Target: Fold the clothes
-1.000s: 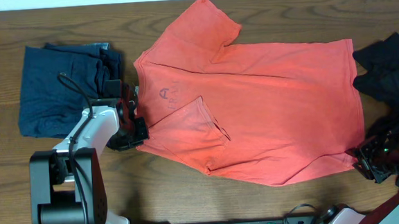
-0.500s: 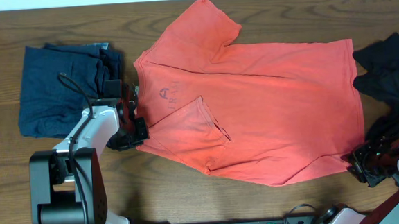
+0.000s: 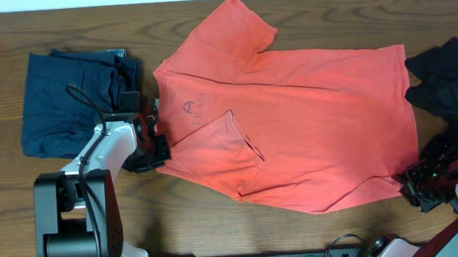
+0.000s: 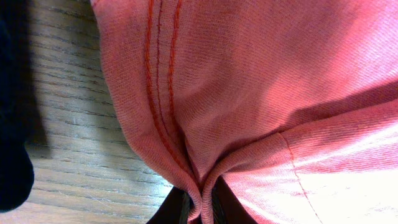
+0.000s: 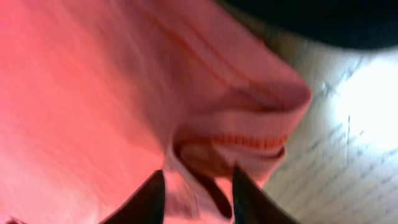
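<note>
A coral T-shirt point(image 3: 292, 117) lies spread flat on the wooden table, with one small flap folded over near its lower left. My left gripper point(image 3: 154, 151) is at the shirt's left edge, shut on a pinched fold of the hem point(image 4: 200, 199). My right gripper point(image 3: 418, 189) is at the shirt's lower right corner. In the right wrist view its fingers point(image 5: 196, 196) stand apart, open, with the bunched corner hem point(image 5: 249, 137) between them.
A folded dark blue garment point(image 3: 68, 98) lies at the left, close to my left arm. A crumpled black garment point(image 3: 448, 83) lies at the right edge, beside the shirt and just above my right gripper. Bare wood point(image 3: 219, 233) runs along the front.
My right gripper has moved a little left, onto the shirt's lower right corner. My left gripper and the shirt have not moved.
</note>
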Robot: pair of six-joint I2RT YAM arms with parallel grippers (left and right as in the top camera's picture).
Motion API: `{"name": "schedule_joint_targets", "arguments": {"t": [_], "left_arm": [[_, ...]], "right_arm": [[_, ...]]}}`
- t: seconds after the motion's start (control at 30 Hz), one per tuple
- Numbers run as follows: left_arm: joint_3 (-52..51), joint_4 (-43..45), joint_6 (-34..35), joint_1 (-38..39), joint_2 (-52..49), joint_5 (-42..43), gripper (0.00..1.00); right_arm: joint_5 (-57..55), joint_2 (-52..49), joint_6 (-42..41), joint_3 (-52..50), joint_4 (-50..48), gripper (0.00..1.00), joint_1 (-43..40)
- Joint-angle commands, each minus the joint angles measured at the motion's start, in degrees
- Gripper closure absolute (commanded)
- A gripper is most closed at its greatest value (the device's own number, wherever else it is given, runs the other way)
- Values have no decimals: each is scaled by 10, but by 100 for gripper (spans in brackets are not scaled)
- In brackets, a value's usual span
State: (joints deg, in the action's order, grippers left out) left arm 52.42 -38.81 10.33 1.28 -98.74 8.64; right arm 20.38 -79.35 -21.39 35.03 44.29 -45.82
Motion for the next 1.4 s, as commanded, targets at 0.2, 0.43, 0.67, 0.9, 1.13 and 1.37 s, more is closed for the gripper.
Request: {"name": "schedule_joint_targets", "arguments": {"t": [0.2,0.43,0.67,0.9,1.13,1.37], "left_arm": [[-18,-1,0,-4,-35,-38,89],[-18,-1,0,-4,-35,-38,89],[-18,-1,0,-4,-35,-38,88],[-3,-25,0,-4,-30,-37,94],[16,-68,0,-4,24,-18,94],[16,-107,0,-4,92,-18,94]], "right_arm": [[11,0,0,-7,1,66,9],[11,0,-3,-18,-20,79,9],[43,0,-3,-18,-13,95,9],[40,2,9,28,5,99,8],[14,35,19,119,99,99,1],[-22,73,20,174,165,99,-12]]}}
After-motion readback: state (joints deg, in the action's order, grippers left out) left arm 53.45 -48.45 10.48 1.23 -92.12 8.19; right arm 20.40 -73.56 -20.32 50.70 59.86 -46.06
